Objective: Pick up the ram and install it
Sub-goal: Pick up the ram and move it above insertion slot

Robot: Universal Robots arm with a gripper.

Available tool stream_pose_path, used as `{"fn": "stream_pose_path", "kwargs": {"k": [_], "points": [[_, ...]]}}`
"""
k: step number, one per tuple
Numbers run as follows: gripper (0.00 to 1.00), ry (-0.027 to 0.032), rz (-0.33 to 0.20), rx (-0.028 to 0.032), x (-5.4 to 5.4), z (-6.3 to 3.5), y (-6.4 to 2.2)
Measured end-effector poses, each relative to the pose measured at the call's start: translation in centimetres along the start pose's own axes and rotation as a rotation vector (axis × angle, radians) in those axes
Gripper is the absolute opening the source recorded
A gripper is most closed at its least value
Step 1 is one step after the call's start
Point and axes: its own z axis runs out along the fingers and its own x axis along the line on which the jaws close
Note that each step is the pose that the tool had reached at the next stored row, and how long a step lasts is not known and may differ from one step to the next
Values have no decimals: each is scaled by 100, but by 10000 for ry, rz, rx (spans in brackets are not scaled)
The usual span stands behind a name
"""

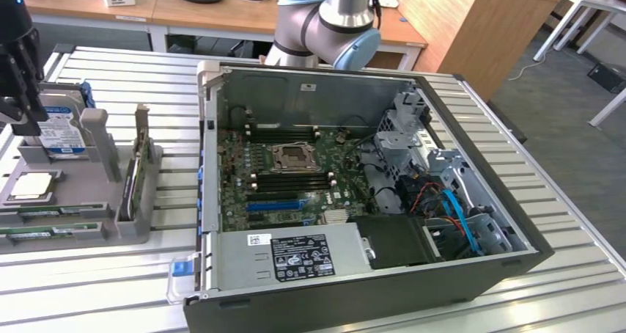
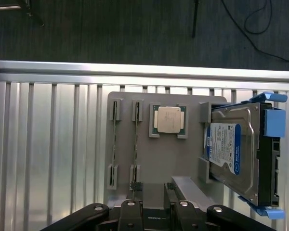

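Tool (image 2: 154, 191), jaws only partly open and holding nothing, poised above the grey holder (image 2: 192, 103) on the table (image 2: 48, 144); the ram (image 2: 135, 147) stands on edge in the holder's clips, below and just ahead of the fingertips, untouched; a second like stick (image 2: 114, 144) just beside it; processor (image 2: 168, 119) and hard drive (image 2: 231, 154) farther along the holder; open computer case (image 1: 372, 201) well apart. Step in hand, by judgement: approach for pick-up; a sound grasp calls for jaws centred astride the thin board's edge.
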Motion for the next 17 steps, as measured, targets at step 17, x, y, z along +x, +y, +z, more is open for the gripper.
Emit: {"fn": "stream_pose_path", "kwargs": {"k": [17], "points": [[31,1,0,0,4,178,-6]]}}
